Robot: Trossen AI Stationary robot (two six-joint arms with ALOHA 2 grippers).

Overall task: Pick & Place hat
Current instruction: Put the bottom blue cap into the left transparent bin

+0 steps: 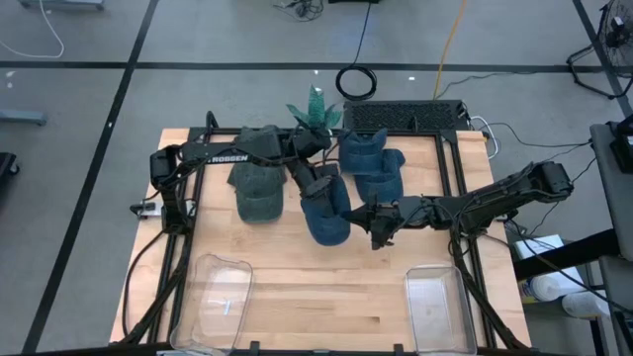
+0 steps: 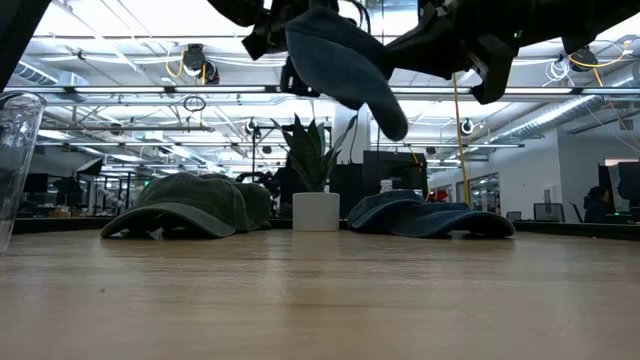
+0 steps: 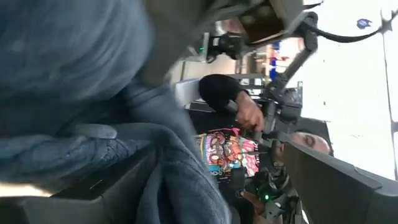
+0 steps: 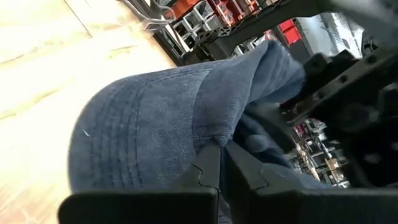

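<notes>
A dark blue cap [image 1: 327,216] hangs in the air over the table's middle, between both grippers; in the low view the blue cap [image 2: 340,55] is well above the wood, brim drooping. My left gripper [image 1: 319,186] is shut on its far end, and blue cloth [image 3: 74,74] fills that wrist view. My right gripper [image 1: 377,225] is shut on the cap's right side [image 4: 143,130]. Two green caps [image 1: 257,183] and more blue caps [image 1: 374,163] rest on their brims and rims on the table. My left gripper holds the blue cap by the far part of its crown [image 3: 93,155], cloth bunched between the fingers, coming slanting down from the table's far left. The cap is lifted clear and its brim [image 2: 390,110] hangs lower, toward the near edge. My right gripper pinches the cap between its two fingertips at the seam where brim meets crown [image 4: 212,135], on the cap's right side. The fingers [image 4: 208,168] come about level from the table's right. The cap is clear of the table.
A potted plant [image 1: 316,109] and a keyboard [image 1: 406,117] stand at the far edge. Two clear bins sit at the near edge, one left [image 1: 213,292] and one right [image 1: 435,297], with bare wood [image 1: 326,297] between. A person's hand [image 3: 249,115] shows beyond the table.
</notes>
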